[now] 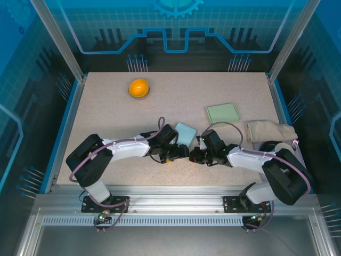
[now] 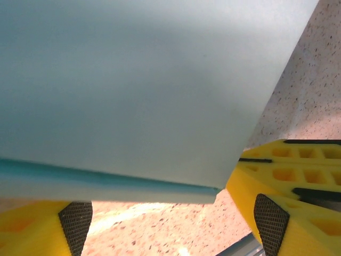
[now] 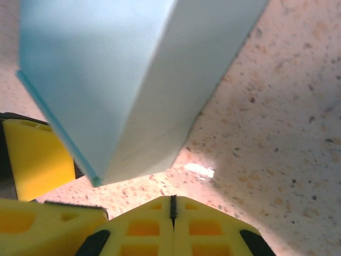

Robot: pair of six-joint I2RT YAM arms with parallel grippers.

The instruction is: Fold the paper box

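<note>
Low beside the paper box (image 1: 185,133), left fingers (image 2: 74,226) spread wide, right fingers (image 3: 139,229) pressed closed.

Speckled beige tabletop (image 1: 176,106) sitting evenly lit, blue trim edging its sides. Blue back wall (image 1: 176,32) showing a grid and circuit-line print; side panels (image 1: 21,106) glowing the same blue. Silver posts (image 1: 56,37) slanting up at the corners, ribbed aluminium rail (image 1: 176,205) running along the near edge

paper box (image 1: 185,133): pale blue thin card, partly folded, sits near front-centre of the speckled table (image 1: 176,101). Right wrist view: box (image 3: 106,69) shows two flat panels meeting at a sharp crease, teal line along one cut edge, one corner pointing down towards the surface
</note>
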